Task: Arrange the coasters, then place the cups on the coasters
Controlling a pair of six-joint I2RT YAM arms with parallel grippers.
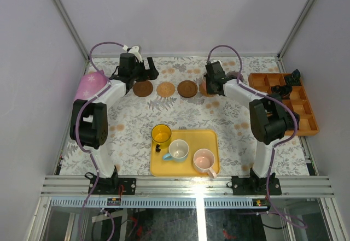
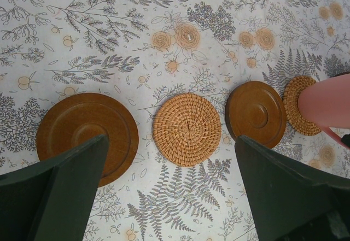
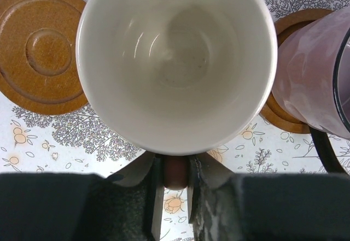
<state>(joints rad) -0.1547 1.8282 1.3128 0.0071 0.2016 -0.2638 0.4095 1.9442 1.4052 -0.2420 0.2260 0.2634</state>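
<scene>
The white-lined pink ceramic cup (image 3: 175,60) is poised upright over the tan woven round coaster (image 2: 295,107), its handle taken between the narrowly parted jaws of the right pincer (image 3: 175,167) (clamped or merely flanked cannot be told). The left pincer (image 2: 170,140) is spread wide, empty.

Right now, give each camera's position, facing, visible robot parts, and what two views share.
Top external: above, behind bases, facing down at the table; both arms show.
Left wrist: on left hand, facing down at coasters; open fingers show.
Right wrist: on right hand, facing into a cup; fingers flank its handle.
Top and left wrist share a woven coaster.
</scene>
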